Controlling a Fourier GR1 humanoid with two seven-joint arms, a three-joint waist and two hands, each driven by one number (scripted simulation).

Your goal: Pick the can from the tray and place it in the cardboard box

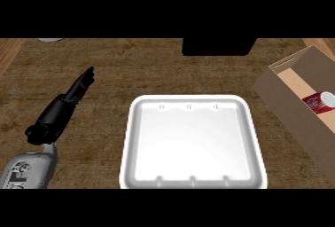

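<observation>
The tabletop (163, 71) is dark brown wood grain; a black block (218, 46) sits at its far edge; the white tray (192, 142) lies in the middle before me; my left hand (79, 86) rests at the left, fingers straight, holding nothing; the can (321, 102) lies on its side in the cardboard box (297, 102) at the right, long axis running left-right, top toward the right.

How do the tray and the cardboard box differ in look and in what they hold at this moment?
The tray is white, with rounded corners, and is cut off at the bottom edge; the cardboard box is brown, sharp-edged and cut off at the right edge. The tray holds nothing, while the box holds the red can. Both sit open-topped on the wooden counter.
</observation>
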